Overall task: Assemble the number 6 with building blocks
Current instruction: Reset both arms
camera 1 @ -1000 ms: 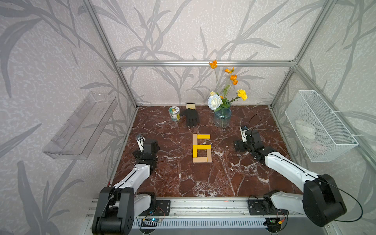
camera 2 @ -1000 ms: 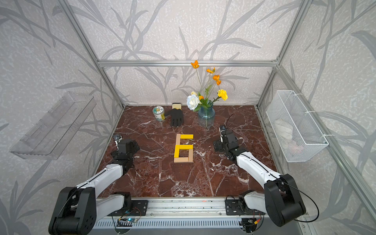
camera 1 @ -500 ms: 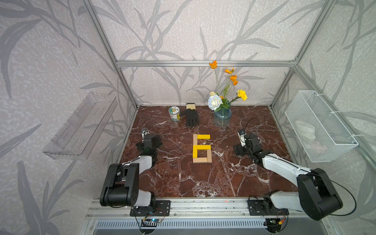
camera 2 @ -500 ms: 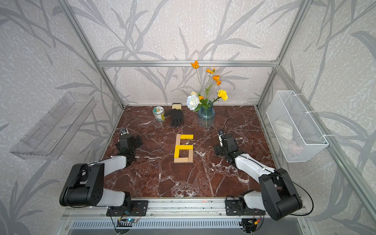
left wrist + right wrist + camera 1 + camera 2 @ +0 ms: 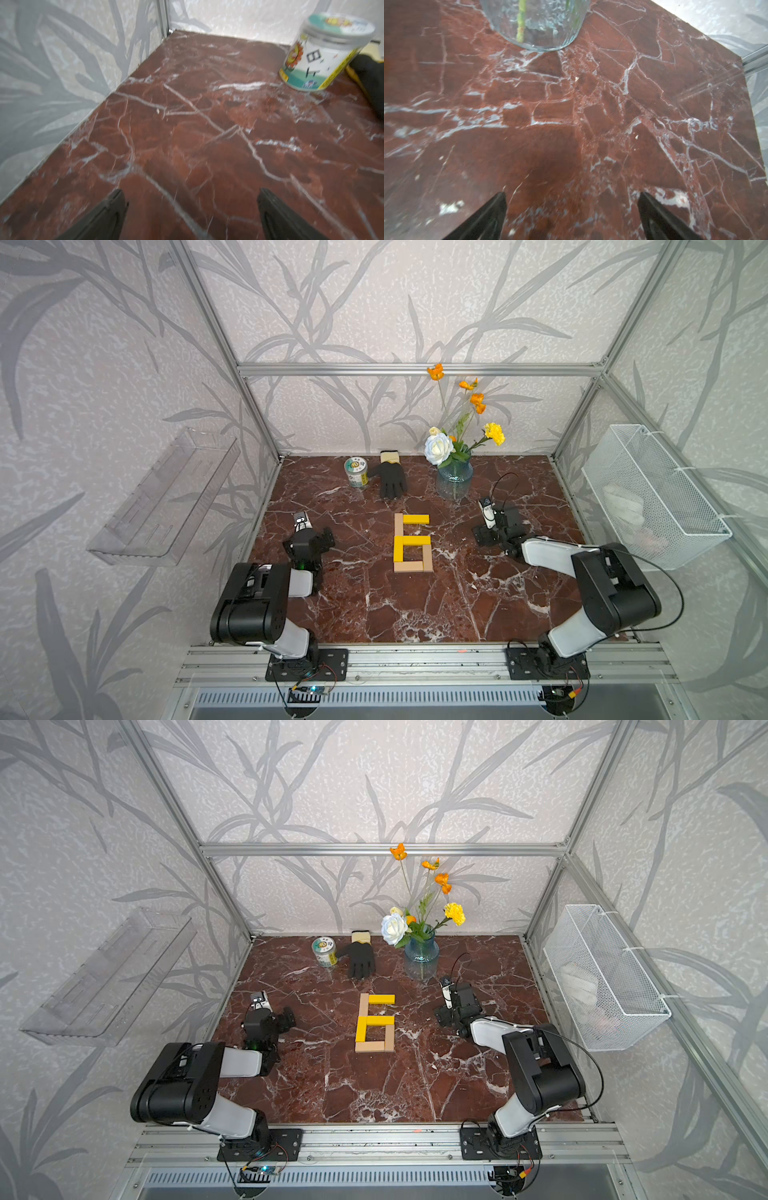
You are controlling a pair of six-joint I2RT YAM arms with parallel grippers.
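Both arms fold to rest; left gripper [image 5: 192, 199] and right gripper [image 5: 571, 196], wide open and empty, flank the finished number 6 [image 5: 411, 543] at 9 and 3 o'clock.

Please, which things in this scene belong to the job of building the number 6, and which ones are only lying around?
Belong to the job:
- number 6, laid flat mid-table
- yellow blocks in it
- tan blocks in it

Just lying about:
- can
- black glove
- vase of flowers
- wire basket on the wall
- clear shelf on the opposite wall
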